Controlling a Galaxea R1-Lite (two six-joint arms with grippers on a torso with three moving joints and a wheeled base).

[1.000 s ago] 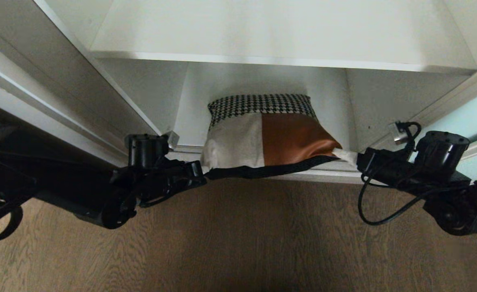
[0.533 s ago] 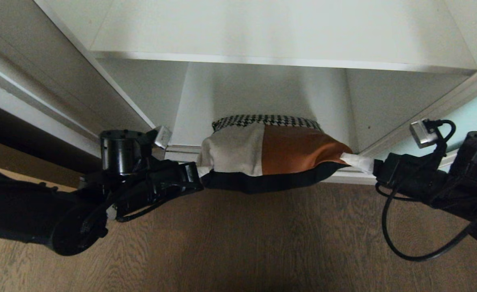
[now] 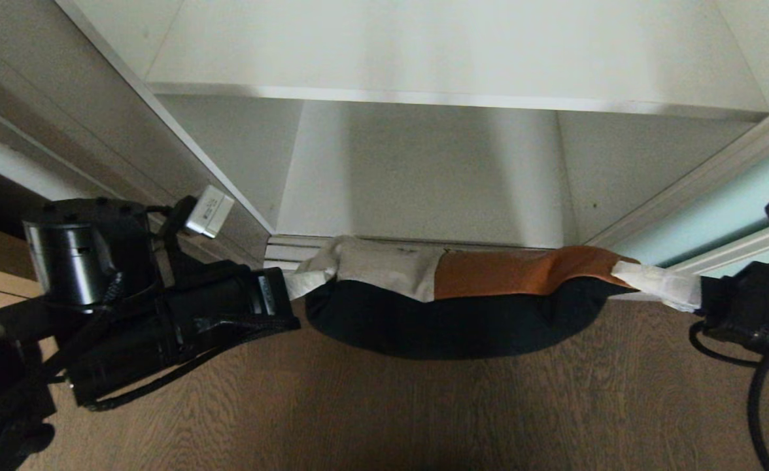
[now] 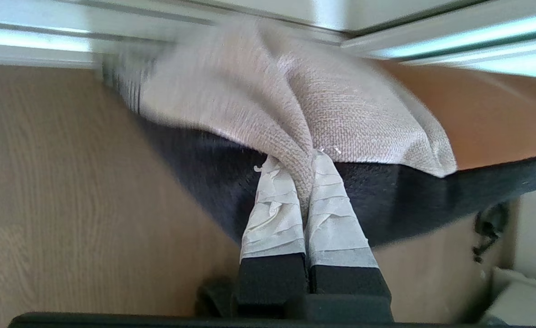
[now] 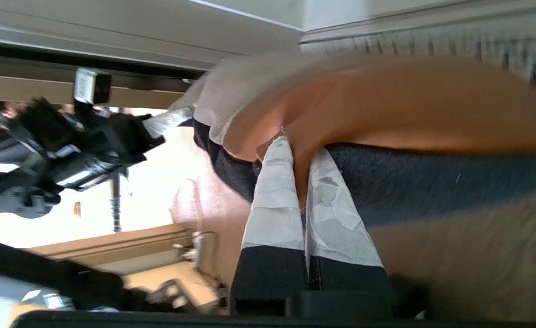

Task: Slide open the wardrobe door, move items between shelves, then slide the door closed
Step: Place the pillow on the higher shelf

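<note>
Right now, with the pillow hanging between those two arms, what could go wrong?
Each end effector pinches only a corner of the cushion: the left end effector grips a fold of off-white cloth, the right end effector a pinch of orange. The cushion sags between them above the floor, so a corner might slip free and drop it. Lifted to the upper shelf, its sagging belly could catch the front edge.

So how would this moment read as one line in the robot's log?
left pincer: shut on corner of square patchwork cushion | right pincer: shut on opposite corner | cushion: off white lower shelf, over floor
</note>
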